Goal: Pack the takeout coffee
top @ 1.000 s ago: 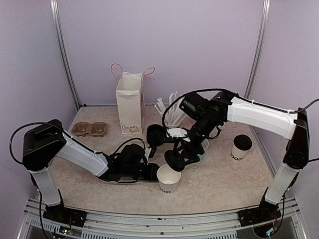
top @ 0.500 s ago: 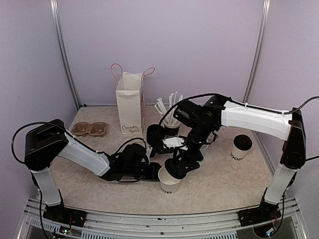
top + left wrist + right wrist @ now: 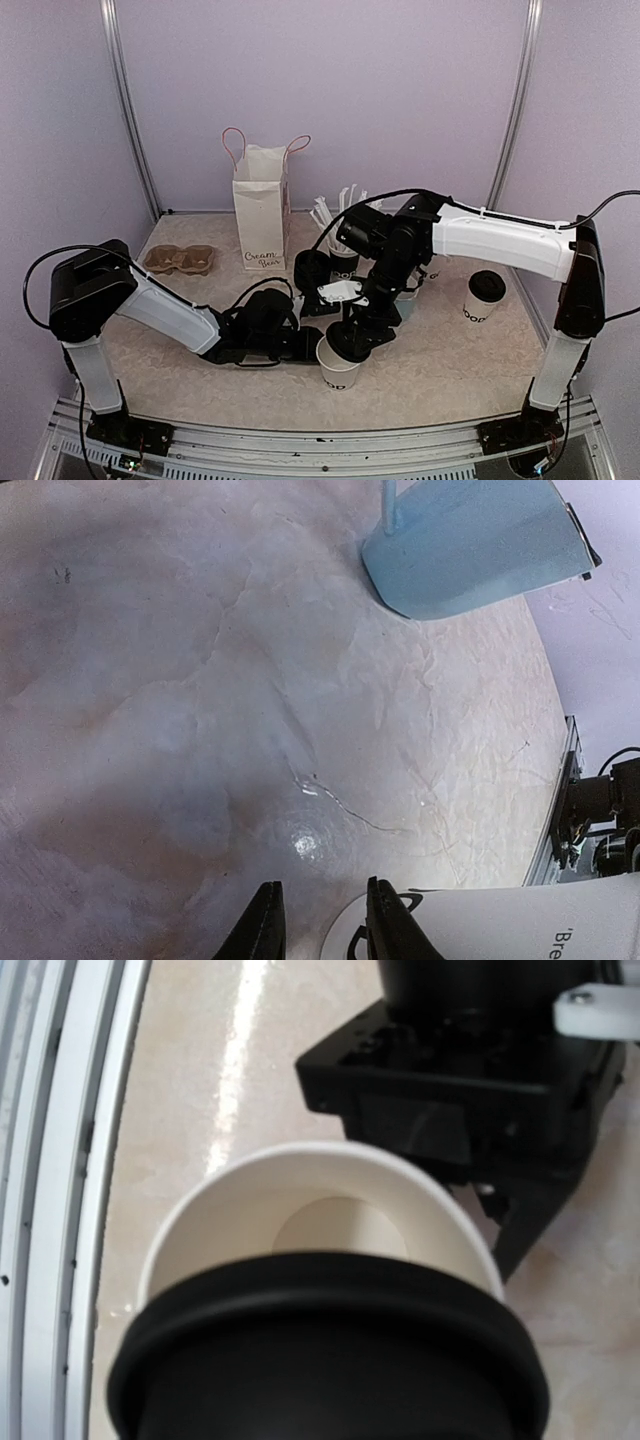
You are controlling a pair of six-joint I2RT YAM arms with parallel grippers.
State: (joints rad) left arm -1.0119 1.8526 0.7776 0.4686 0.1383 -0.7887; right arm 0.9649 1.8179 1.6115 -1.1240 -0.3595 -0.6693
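An open white paper cup (image 3: 336,368) with black print stands at the front middle of the table. My right gripper (image 3: 358,330) is shut on a black lid (image 3: 352,340) and holds it just over the cup's rim. In the right wrist view the lid (image 3: 330,1360) covers the near half of the cup's mouth (image 3: 320,1210) and hides my fingers. My left gripper (image 3: 303,346) lies low at the cup's left side. In the left wrist view it (image 3: 325,925) is slightly open, with one finger against the cup (image 3: 520,925) near its base. A second, lidded cup (image 3: 485,296) stands at the right.
A white paper bag (image 3: 260,210) stands at the back, with a brown cup carrier (image 3: 180,259) to its left. A holder of straws (image 3: 345,235) and a black lid stack (image 3: 312,268) sit behind the arms. A light-blue mug (image 3: 475,545) lies beyond the left gripper.
My right gripper has lowered the black lid a little toward the cup's rim. The left arm and the cup have not moved.
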